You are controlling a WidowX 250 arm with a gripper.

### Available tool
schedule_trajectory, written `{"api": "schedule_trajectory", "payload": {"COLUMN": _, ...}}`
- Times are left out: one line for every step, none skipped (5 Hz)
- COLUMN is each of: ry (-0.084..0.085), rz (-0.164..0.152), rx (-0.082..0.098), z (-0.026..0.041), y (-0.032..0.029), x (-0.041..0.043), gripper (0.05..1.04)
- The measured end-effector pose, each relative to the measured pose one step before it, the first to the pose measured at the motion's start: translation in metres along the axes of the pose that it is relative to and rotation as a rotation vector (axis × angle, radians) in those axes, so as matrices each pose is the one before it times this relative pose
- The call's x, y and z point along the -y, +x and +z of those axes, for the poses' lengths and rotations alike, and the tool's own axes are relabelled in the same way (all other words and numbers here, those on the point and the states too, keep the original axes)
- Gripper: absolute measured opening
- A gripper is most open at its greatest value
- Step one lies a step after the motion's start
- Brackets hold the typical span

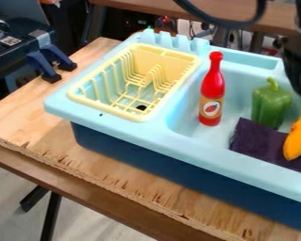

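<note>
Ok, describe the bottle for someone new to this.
Find the light-blue sink unit, then the yellow dish rack set in it. The bottle is in the basin beside the rack: tall, slim and red, unlike the squat green pepper next to it.

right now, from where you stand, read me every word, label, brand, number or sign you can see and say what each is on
No text can be read.
Tan label with a red picture on the red plastic bottle: any print is too small to read.
White square sticker with a dark pattern on the black equipment at upper left: too blurred to read.
</note>
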State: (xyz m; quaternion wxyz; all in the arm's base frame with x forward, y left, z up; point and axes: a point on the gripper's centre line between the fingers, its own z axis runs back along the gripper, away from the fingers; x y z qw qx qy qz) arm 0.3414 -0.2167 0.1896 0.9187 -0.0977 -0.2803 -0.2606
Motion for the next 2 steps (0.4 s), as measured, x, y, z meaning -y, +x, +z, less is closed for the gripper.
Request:
{"api": "schedule_trajectory", "payload": {"ry": 0.0182, "rz": 0.0101, "rx": 0.0382, "z": 0.03004, "y": 0.0006, "x": -0.00196, "gripper": 1.001}}
{"api": "schedule_trajectory", "payload": {"ry": 0.0374, "rz": -0.0001, "rx": -0.043, "z": 0.00478, "y": -0.00713, "x": -0.00007, "gripper": 1.001}}
